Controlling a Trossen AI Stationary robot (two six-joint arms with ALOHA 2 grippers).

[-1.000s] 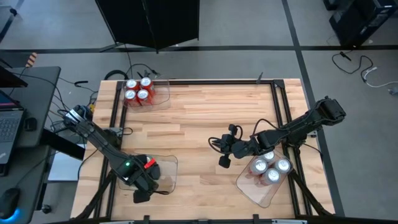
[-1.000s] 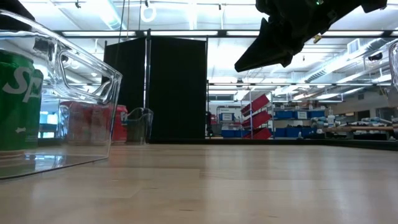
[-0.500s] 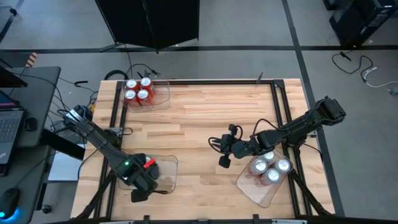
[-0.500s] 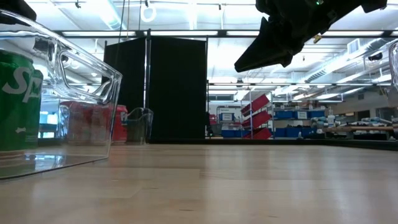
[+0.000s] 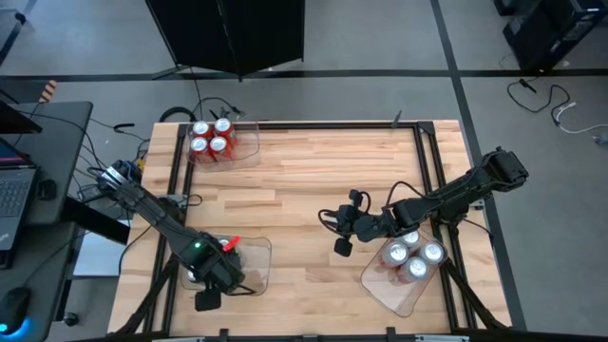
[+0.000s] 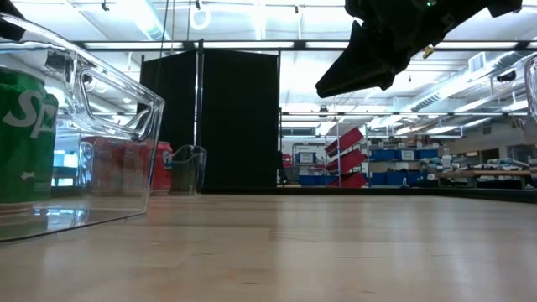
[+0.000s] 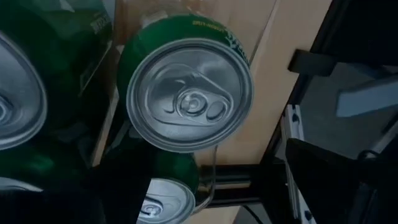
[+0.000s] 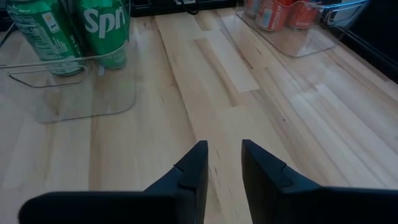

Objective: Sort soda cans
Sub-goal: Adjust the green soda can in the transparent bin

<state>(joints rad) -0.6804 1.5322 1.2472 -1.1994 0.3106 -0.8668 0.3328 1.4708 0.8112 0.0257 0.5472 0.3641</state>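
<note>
Four green cans [image 7: 189, 93]: directly beneath the left end effector [image 5: 211, 290], in a clear tray [image 5: 256, 256]; its fingers stand apart, holding nothing.
Silver-white cans [image 5: 410, 256]: in a tray just beside the right end effector [image 5: 342, 245].
Right end effector: above bare worktop [image 5: 304, 180], fingers [image 8: 194, 167] slightly apart, empty.
Red cans [image 5: 211, 138]: far corner tray, well apart from both.

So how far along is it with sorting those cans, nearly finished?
It looks nearly finished. The red cans sit together in the far tray, the silver-white cans in the tray by the right arm, and green cans in the near left tray. No loose cans show on the table. The left gripper hangs over the green cans; the right gripper holds nothing.
</note>
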